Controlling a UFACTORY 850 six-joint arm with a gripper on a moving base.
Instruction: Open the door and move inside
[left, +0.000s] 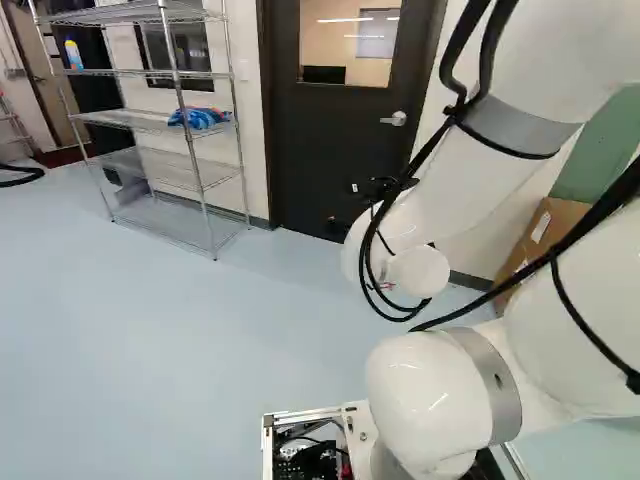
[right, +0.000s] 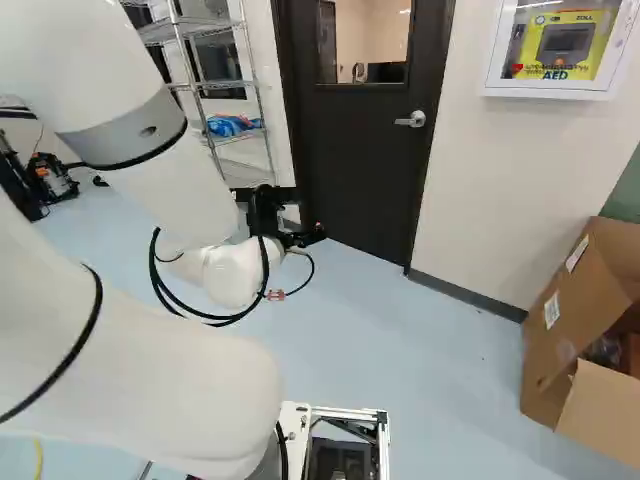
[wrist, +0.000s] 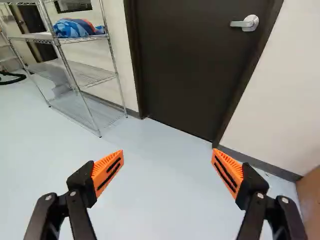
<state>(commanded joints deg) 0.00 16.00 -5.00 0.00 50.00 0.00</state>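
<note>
My gripper (right: 300, 236) reaches toward the dark door in the right base view; its black body partly shows beside the wrist. In the wrist view the gripper (wrist: 167, 162) stands open, its orange pads wide apart with nothing between them. The dark door (wrist: 185, 65) is shut in its frame, ahead of and beyond the fingers. Its silver lever handle (wrist: 245, 23) is on the door's right side in the base views, well away from the fingers, and also shows in the right base view as a handle (right: 411, 119). A window (left: 350, 42) fills the door's upper part.
A wire shelf rack (left: 183, 130) holding a blue bundle (left: 200, 118) stands left of the door. To the door's right are a white wall, an AED cabinet (right: 556, 45) and an open cardboard box (right: 580, 330) on the floor. Another robot (right: 45, 180) shows at the far left.
</note>
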